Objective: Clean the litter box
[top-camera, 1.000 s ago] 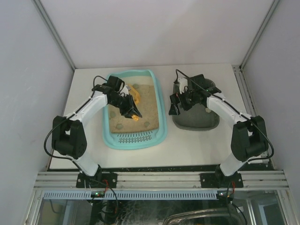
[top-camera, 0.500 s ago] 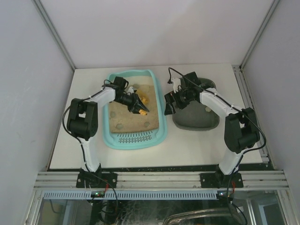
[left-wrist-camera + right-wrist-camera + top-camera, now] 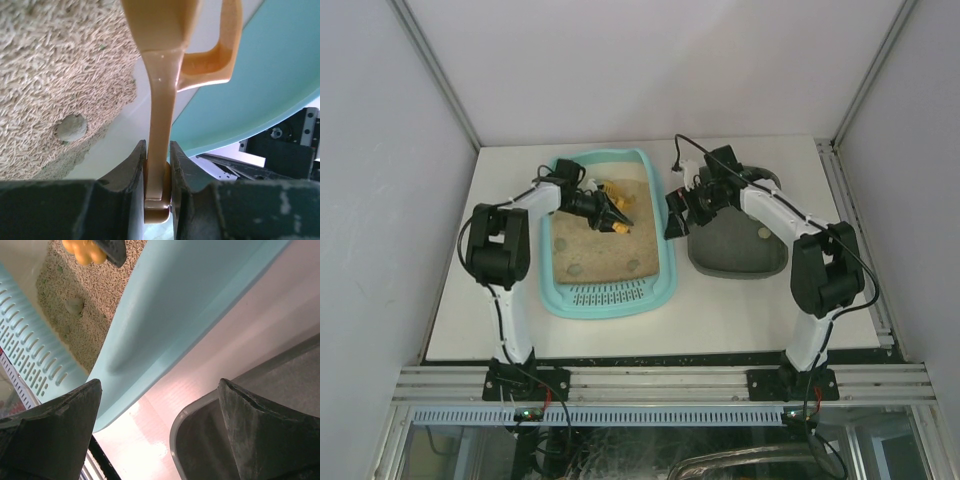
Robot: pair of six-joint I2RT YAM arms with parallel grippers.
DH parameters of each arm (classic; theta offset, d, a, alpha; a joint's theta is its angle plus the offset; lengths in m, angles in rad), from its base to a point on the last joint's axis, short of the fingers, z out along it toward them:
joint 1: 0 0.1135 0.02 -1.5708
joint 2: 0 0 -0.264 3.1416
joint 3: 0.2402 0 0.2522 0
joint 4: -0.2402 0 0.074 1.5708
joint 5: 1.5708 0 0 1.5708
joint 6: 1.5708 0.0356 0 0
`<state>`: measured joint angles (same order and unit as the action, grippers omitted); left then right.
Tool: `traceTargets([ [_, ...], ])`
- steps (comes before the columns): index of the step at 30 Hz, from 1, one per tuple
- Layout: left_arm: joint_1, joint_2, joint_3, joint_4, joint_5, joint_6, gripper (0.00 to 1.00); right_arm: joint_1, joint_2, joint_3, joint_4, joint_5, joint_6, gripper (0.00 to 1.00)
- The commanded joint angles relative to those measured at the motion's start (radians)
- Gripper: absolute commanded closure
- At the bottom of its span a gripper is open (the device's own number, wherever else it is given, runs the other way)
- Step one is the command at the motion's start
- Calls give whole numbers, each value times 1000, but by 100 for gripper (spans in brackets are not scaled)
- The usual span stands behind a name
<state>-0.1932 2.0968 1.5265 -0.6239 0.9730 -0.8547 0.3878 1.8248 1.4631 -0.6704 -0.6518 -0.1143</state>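
The light turquoise litter box (image 3: 558, 298) lies left of centre, tan sand inside, slotted grate at its near end. My left gripper (image 3: 604, 213) is over the far part of the sand, shut on the handle of an orange scoop (image 3: 617, 222). In the left wrist view the scoop's handle (image 3: 161, 125) is clamped between my fingers, with a grey clump (image 3: 70, 128) on the sand to the left. My right gripper (image 3: 674, 221) is open and empty, between the litter box's right rim (image 3: 200, 300) and the dark grey tray (image 3: 200, 450).
The dark grey tray (image 3: 760, 262) stands right of the litter box with a pale clump (image 3: 762, 232) in it. Two greyish clumps (image 3: 574, 268) lie on the sand near the grate. White walls enclose the table on three sides.
My left gripper has come lower and shifted a little over the sand, carrying the scoop. My right gripper has moved slightly left, still between the grey tray and the litter box's rim.
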Motion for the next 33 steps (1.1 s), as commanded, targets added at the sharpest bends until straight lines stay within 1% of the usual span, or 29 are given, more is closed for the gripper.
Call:
traceTargets([
  [1,29,-106,-134,104,5,-100,100,6,16,73,-21,-38,6,0],
  [4,30,-178,-257,212,13,-160,100,8,19,75,-25,-29,10,0],
  [7,26,-257,-383,366,22,-246,100,10,12,65,-22,-17,9,0],
  [10,27,-309,-445,408,24,-273,100,12,4,51,-14,-14,11,0],
  [14,28,-325,-479,422,22,-278,100,14,7,43,-11,-11,12,0],
  [20,78,-267,-457,454,-22,-293,100,17,11,32,3,-2,11,0],
  [24,97,-191,-379,501,-16,-322,100,18,14,27,10,-1,12,0],
  [29,96,-119,-263,503,5,-306,100,24,22,25,11,-2,12,0],
  [33,97,-85,-219,491,26,-287,100,29,22,25,12,1,12,0],
])
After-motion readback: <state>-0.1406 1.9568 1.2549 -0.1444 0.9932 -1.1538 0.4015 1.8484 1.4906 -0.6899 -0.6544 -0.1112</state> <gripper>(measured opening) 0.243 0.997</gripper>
